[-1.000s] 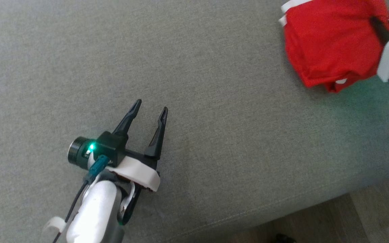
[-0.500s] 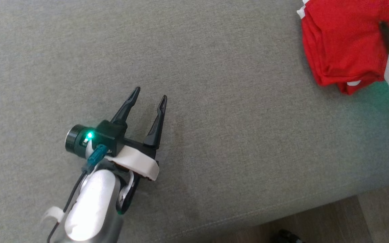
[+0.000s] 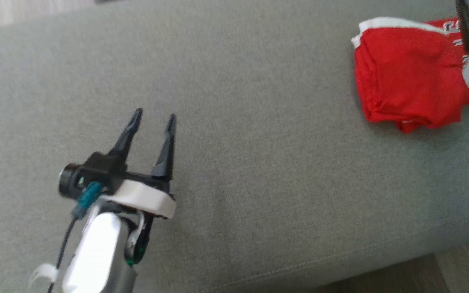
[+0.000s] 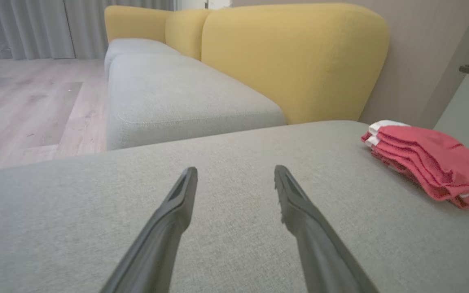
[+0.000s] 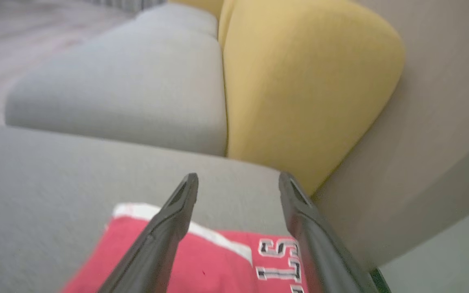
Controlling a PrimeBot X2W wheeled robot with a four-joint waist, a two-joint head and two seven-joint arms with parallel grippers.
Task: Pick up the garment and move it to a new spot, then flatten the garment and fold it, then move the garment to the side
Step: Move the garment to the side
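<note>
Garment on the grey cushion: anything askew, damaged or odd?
Nothing stands out. The red garment lies folded in a compact stack near the right end of the grey cushion, layers roughly aligned. The right gripper is open above it.

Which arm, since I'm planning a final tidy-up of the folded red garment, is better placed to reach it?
Right, probably. The right gripper hangs open over the folded red garment. The left gripper is open over bare grey cushion, well apart from the garment.
</note>
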